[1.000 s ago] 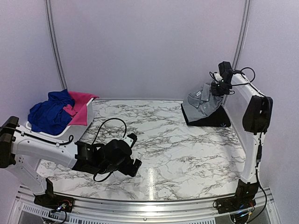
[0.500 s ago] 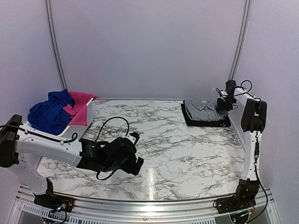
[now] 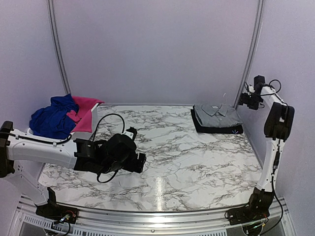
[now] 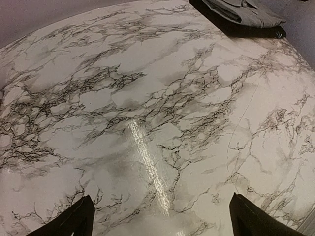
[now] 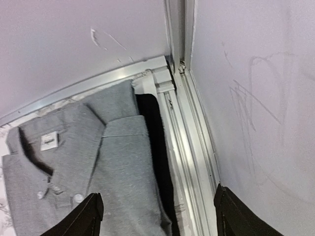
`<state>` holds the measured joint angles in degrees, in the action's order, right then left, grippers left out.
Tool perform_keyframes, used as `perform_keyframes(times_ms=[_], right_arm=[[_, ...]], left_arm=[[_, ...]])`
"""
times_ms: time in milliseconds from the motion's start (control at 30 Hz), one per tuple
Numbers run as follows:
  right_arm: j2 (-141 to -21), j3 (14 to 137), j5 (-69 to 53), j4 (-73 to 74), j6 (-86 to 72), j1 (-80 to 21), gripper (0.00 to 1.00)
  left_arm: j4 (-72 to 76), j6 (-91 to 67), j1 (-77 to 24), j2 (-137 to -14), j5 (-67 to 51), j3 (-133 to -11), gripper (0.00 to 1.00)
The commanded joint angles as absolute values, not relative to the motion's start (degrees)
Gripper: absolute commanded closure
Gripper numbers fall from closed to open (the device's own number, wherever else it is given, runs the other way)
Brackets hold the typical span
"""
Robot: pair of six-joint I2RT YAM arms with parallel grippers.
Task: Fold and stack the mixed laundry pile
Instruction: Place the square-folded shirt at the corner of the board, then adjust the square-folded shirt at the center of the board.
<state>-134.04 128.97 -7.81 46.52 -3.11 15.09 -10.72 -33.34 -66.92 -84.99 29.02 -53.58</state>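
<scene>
At the far left, the white basket [image 3: 84, 136] sat where it had a second before, with the blue garment [image 3: 51, 121] heaped in it and the pink garment [image 3: 86, 114] draped over its right rim; neither had shifted. Next to it, the left arm had drawn back a little toward the basket compared with the earlier view. The left gripper [image 4: 161, 209] hung over bare marble table [image 3: 197, 157], its fingers spread wide with nothing between them, as before.

The main change was at the back right corner. A second earlier the grey collared shirt [image 3: 216, 113] had been held up by its collar end and sloped down onto the black garment [image 3: 216, 129]. It now lay flat and folded on top of that black piece, collar and buttons facing up, the two forming a neat stack against the right wall rail [image 5: 189, 147].

Furthest right, the right gripper [image 5: 157, 199] had let go and moved clear of the stack, beside the corner post. Its jaws stood apart and empty, with the shirt visible below them
</scene>
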Motion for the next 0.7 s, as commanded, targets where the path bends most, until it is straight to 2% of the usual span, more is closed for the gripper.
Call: perform_keyframes(times_ms=[0,133,367,667], right_arm=[[-128.8,123.6,-14.8,44.3,-5.0,14.5,0.28],[-128.7,119.0,-18.9,42.2,-7.1,14.4,0.3],[-133.5,118.1,-19.3,42.0,-7.6,14.3,0.3],[-134.9,121.2,-14.4,44.3,-7.1,14.8,0.29]], left_arm=[[-13.1,-37.4,-65.9,-81.2,32.4,-53.0,0.01],[-14.0,-40.2,-65.0,-78.4,32.9,-52.2,0.01],[-14.2,-44.7,-62.8,-71.7,32.0,-48.9,0.01],[-23.0,-48.1,-58.7,-65.7,32.0,-47.7,0.01]])
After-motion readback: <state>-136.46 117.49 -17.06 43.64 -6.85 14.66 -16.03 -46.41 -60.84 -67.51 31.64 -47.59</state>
